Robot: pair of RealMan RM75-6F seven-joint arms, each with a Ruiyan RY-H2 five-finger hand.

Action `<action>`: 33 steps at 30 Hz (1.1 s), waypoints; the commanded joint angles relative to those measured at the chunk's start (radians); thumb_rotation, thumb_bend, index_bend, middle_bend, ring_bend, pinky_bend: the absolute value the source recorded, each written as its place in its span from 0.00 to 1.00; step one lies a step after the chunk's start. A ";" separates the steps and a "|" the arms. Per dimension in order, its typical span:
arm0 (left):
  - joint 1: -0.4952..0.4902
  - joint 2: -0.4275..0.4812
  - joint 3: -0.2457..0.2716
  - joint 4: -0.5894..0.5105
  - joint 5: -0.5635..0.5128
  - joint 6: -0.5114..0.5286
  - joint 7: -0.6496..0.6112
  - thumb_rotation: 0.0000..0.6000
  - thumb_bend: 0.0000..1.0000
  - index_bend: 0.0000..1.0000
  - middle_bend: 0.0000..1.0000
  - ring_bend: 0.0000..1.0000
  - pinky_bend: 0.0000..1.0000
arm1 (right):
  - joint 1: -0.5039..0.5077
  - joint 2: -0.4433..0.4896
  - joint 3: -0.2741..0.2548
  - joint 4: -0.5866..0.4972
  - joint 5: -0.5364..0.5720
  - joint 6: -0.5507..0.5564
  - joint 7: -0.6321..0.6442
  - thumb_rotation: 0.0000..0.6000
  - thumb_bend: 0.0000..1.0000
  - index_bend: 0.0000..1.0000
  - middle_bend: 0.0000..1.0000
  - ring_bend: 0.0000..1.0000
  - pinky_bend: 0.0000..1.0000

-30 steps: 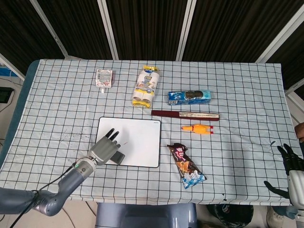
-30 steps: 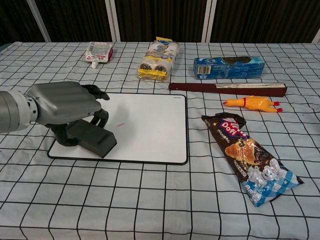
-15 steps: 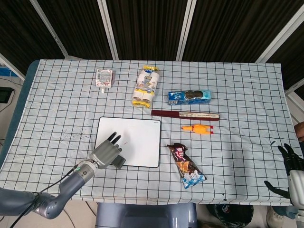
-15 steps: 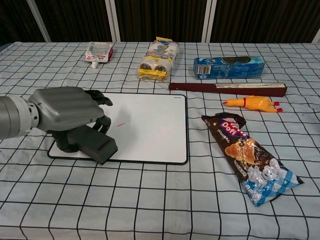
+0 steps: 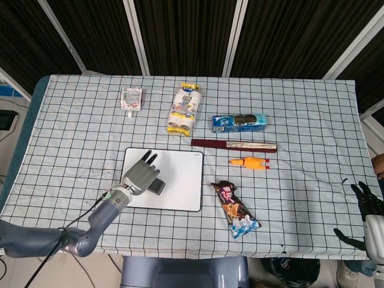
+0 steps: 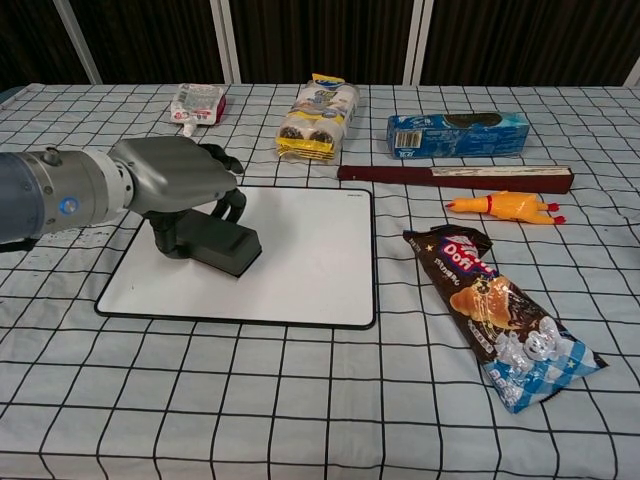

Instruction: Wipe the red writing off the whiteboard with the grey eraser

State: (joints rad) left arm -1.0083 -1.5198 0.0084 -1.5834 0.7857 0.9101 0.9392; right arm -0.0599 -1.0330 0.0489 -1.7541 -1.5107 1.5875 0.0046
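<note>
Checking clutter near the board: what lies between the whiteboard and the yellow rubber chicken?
Only bare checked tablecloth between the whiteboard and rubber chicken, seen in the head view.

The left hand point(image 6: 180, 178) has a smooth grey metal back and black fingers point(image 6: 222, 157). Its round grey wrist has a small blue dot, and a thin black cable runs along the grey arm. The right hand point(image 5: 367, 207) is black, with dark fingers on a pale grey wrist.
</note>
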 commanded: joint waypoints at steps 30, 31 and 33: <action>-0.022 0.199 0.024 -0.138 -0.160 0.142 0.040 1.00 0.30 0.41 0.41 0.00 0.01 | -0.002 0.005 0.000 -0.003 -0.005 0.005 0.014 1.00 0.13 0.01 0.04 0.14 0.19; -0.010 0.220 0.033 -0.148 -0.142 0.143 0.022 1.00 0.30 0.41 0.41 0.00 0.01 | -0.002 0.005 -0.001 -0.003 -0.006 0.005 0.013 1.00 0.13 0.01 0.04 0.14 0.19; 0.017 0.260 0.053 -0.158 -0.103 0.141 -0.017 1.00 0.30 0.41 0.41 0.00 0.01 | -0.002 0.005 -0.001 -0.004 -0.007 0.006 0.012 1.00 0.13 0.01 0.04 0.14 0.19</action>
State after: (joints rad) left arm -1.0202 -1.2953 0.0394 -1.7217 0.6477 1.0441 0.9586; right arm -0.0617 -1.0283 0.0484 -1.7577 -1.5173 1.5930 0.0164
